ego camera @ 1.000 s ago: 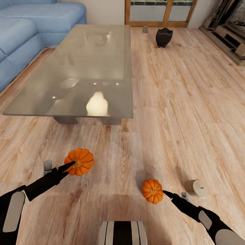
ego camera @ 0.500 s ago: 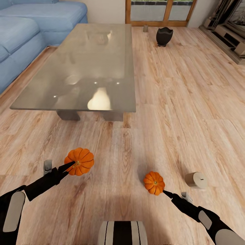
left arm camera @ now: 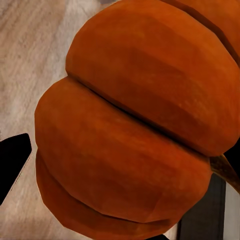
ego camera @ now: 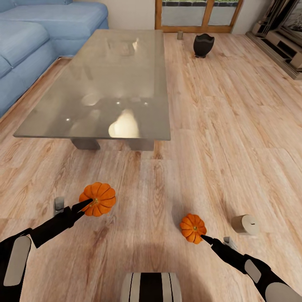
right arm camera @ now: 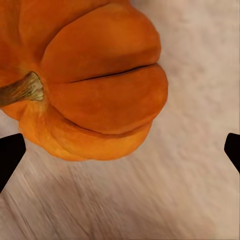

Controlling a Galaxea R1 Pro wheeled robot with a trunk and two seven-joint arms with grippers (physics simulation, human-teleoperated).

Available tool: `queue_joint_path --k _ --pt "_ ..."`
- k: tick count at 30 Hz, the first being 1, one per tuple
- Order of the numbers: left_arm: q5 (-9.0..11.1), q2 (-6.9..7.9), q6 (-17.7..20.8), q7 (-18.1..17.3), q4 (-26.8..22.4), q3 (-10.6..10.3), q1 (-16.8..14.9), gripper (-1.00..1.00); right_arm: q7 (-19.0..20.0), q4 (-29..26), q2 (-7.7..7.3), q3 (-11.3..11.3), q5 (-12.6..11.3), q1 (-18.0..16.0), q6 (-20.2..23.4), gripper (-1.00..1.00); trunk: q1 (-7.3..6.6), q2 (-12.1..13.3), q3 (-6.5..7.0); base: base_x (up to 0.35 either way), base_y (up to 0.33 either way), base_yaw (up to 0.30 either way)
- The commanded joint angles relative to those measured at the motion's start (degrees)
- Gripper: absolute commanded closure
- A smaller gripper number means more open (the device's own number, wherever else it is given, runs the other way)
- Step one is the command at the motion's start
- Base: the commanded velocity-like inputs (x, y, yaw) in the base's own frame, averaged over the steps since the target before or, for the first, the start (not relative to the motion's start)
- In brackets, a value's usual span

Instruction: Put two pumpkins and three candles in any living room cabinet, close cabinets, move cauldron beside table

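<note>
In the head view the whole picture had slid a little since the earlier frames, so the camera had moved. Against the floor, the smaller pumpkin (ego camera: 193, 228) sat in about the same place as a second before; the larger pumpkin (ego camera: 97, 199) and the left tool (ego camera: 86, 204) kept their places in the picture. The left tool's tip lay against the larger pumpkin; how far it gaped I could not tell here. The right tool (ego camera: 204, 238) touched the smaller pumpkin's near side. A pale candle (ego camera: 245, 224) lay on the wooden floor (ego camera: 218, 126) near that pumpkin, apart from it. Ahead stood the glass-topped coffee table (ego camera: 105, 84), with a blue sofa (ego camera: 37, 37) at its far-left side. The black cauldron (ego camera: 203, 45) stood on the floor beyond the coffee table's far right corner, and a second small candle (ego camera: 180, 35) near it by the glazed door (ego camera: 197, 14).

In the left wrist view the larger pumpkin (left arm camera: 135, 120) sat close between dark fingers (left arm camera: 12, 162), seemingly gripped.

In the right wrist view the fingers (right arm camera: 10, 157) stood wide apart, with the smaller pumpkin (right arm camera: 85, 80) off toward one of them over blurred floor.
</note>
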Motion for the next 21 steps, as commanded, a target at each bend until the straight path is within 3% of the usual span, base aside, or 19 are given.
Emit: queue_joint_path --k 1,21 --pt "-0.1 -0.01 0.3 -0.3 0.0 0.1 0.0 1.00 0.1 0.0 -0.01 -0.1 -0.4 0.0 0.5 -1.00 0.01 0.0 -0.03 0.096 0.080 0.000" --pt "-0.1 -0.01 0.2 -0.4 0.0 0.1 0.0 1.00 0.1 0.0 0.04 -0.1 -0.4 0.0 0.5 -1.00 0.01 0.0 -0.03 0.041 0.017 0.000"
